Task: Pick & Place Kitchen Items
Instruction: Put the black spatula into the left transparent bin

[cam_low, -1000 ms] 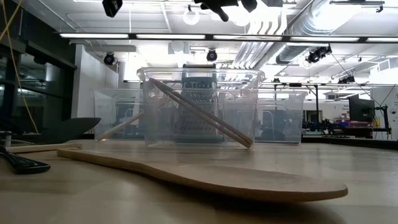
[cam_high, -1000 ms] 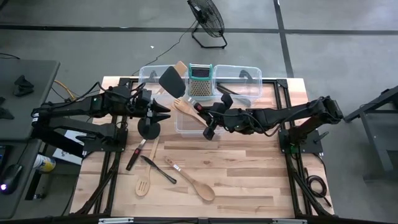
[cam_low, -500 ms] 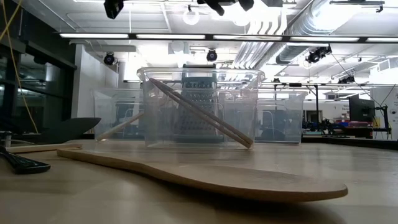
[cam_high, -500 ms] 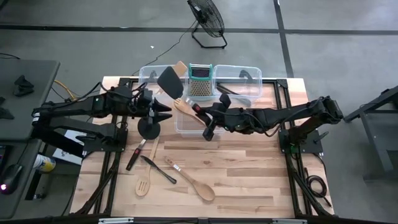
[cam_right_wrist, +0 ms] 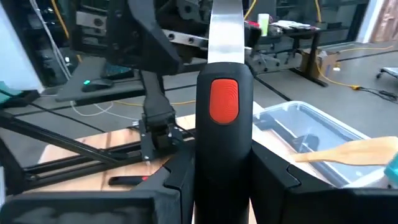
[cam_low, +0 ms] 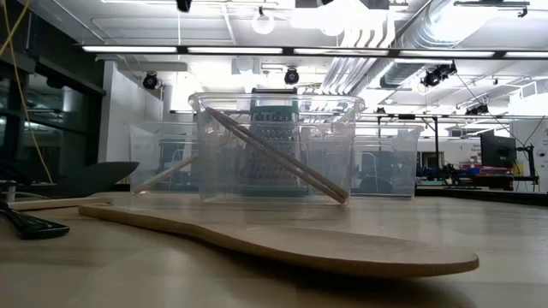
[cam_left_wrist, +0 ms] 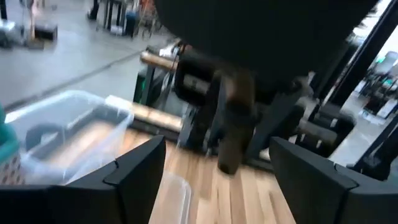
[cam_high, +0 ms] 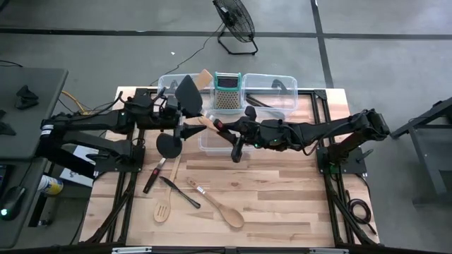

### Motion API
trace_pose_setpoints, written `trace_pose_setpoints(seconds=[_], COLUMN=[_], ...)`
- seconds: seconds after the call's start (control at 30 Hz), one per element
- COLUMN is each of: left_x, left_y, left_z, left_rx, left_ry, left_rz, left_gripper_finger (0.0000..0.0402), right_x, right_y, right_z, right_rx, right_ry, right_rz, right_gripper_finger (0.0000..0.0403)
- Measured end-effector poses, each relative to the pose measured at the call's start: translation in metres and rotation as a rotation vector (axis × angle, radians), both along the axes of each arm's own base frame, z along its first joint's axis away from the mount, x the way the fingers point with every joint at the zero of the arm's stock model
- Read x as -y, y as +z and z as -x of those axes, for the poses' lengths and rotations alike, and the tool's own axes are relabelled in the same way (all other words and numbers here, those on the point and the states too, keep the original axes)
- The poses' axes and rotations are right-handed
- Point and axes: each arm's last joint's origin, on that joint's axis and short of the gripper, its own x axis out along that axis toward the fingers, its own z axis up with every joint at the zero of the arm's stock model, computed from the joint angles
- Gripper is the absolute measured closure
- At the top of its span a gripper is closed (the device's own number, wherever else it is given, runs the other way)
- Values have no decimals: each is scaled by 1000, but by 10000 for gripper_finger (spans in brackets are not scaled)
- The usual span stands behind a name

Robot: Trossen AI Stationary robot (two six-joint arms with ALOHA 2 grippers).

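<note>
A black turner, head (cam_high: 187, 92) toward the far left, hangs in the air over the near clear bin (cam_high: 212, 141), with my right gripper (cam_high: 226, 128) shut on it. My left gripper (cam_high: 188, 128) stands open just to the turner's left. Its wide-apart fingers (cam_left_wrist: 134, 180) sit below the looming black head (cam_left_wrist: 261, 37), and I cannot tell whether they touch it. Other kitchen items lie flat on the table: wooden spoons (cam_high: 220, 209) (cam_high: 164, 209), black tools (cam_high: 180, 192) (cam_high: 152, 179) and a round black ladle (cam_high: 168, 145). A wooden utensil (cam_high: 205, 118) leans in the bin. My right gripper pinches the turner's black handle (cam_right_wrist: 224, 149), just below its red spot, between its two fingers. The fingers come about level from the table's right side. The metal shaft (cam_right_wrist: 225, 28) runs on away from the gripper, and the turner is lifted clear of bin and table.
A large clear bin (cam_high: 279, 88) at the far edge holds the teal-topped grater (cam_high: 227, 92). In the low view a long wooden spatula (cam_low: 282, 244) lies in front of the bins (cam_low: 274, 145). The near right part of the table shows bare wood.
My left gripper has opened wide and shifted a little toward the table's right and far side. The turner, kept in my right gripper, has swung so its head sits slightly farther left. Both grippers have risen toward the top edge of the low view.
</note>
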Motion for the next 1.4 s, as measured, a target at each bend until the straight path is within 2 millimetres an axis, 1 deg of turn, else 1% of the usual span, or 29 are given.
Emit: trace_pose_setpoints(seconds=[0.17,0.4,0.5,0.63,0.8,1.23,1.33,1.4], left_x=[0,-1,-1,-2,-2,-2,-2,-1], left_y=[7,13,12,10,9,12,12,12], left_z=[-3,-2,-5,-10,-16,-16,-16,-16], left_rx=[85,147,144,139,159,188,189,189], left_ry=[1,15,35,42,37,16,14,-3], left_rz=[-16,-14,-11,-10,-12,-16,-16,-18], left_gripper_finger=[125,137,139,140,140,141,153,170], right_x=[-1,3,6,8,9,9,9,9], right_y=[0,2,2,4,2,0,0,0], right_z=[0,-1,-5,-8,-9,-12,-12,-12], right_rx=[2,35,66,100,93,88,89,89], right_ry=[14,0,-3,56,99,135,139,140], right_rz=[-4,-38,-54,-59,-66,-80,-81,-81], right_gripper_finger=[301,301,301,301,301,301,301,301])
